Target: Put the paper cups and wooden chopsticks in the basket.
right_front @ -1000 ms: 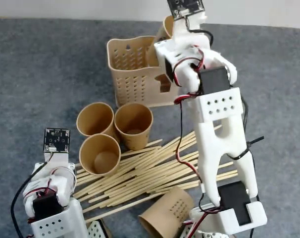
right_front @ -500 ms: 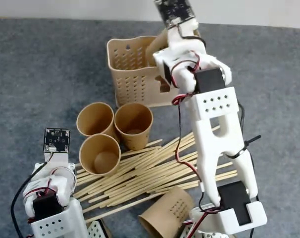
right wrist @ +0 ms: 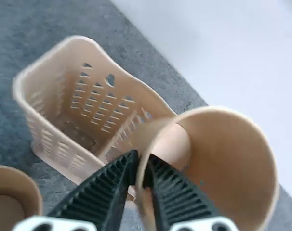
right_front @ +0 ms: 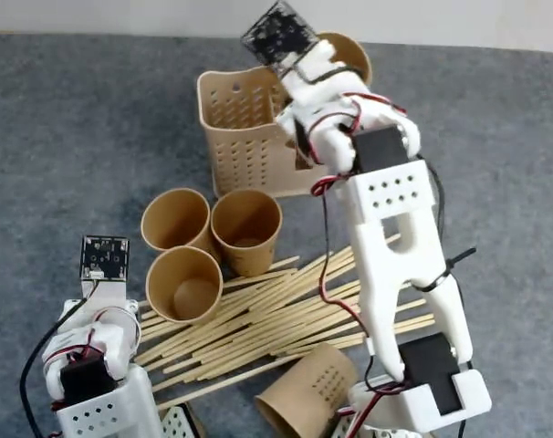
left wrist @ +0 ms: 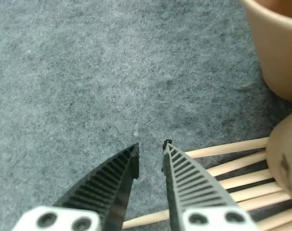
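Right wrist view — tan, round-rimmed paper cup

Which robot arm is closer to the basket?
Right. The right gripper, its fingers pinching the rim of a cup, is just beside the basket. The left gripper is far from it, over the carpet by the chopsticks.

Open grey felt table top lies left of the beige perforated plastic basket, whose mouth is free from above save at its far right corner, where the white right arm and its brown paper cup hang; upright brown cups and pale wooden chopsticks crowd the middle.
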Robot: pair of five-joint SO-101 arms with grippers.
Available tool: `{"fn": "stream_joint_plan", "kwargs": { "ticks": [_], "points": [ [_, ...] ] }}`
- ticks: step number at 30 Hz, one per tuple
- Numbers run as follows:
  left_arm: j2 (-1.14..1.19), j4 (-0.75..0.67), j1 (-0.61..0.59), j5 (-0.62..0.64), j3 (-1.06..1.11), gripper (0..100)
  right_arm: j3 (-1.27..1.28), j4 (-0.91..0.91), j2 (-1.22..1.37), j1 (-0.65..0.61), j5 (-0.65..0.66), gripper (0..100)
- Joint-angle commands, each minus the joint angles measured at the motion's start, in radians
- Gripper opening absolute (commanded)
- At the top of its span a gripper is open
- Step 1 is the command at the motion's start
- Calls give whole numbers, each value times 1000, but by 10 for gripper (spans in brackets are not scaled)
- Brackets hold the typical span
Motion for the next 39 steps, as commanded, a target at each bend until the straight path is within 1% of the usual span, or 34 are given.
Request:
{"fn": "stream_joint_plan", "kwargs": {
  "ticks": [1,4,6,10,16,19,24,30,35,39],
  "points": [
    [-15,-11,-13,-5,-8,102,-19,-28,-62,-42,26,67],
    [-15,-11,-13,-5,-8,102,-18,-28,-62,-42,18,178],
    [-15,-11,-13,-5,-8,102,-18,-30,-62,-42,17,210],
    [-15,-11,-13,-5,-8,102,-22,-31,-62,-42,15,209],
    [-15,-11,-13,-5,-8,102,-25,-12,-94,-42,-92,209],
    [-15,-11,-13,-5,-8,102,-25,56,-131,-50,-126,188],
    [-15,-11,-13,-5,-8,102,-25,205,-185,-97,-169,163],
    [-15,-11,-13,-5,-8,102,-22,374,-196,-142,-311,159],
    [-15,-11,-13,-5,-8,102,-18,452,-196,-159,-445,163],
    [-15,-11,-13,-5,-8,102,-16,510,-189,-193,-505,163]
  ]
}}
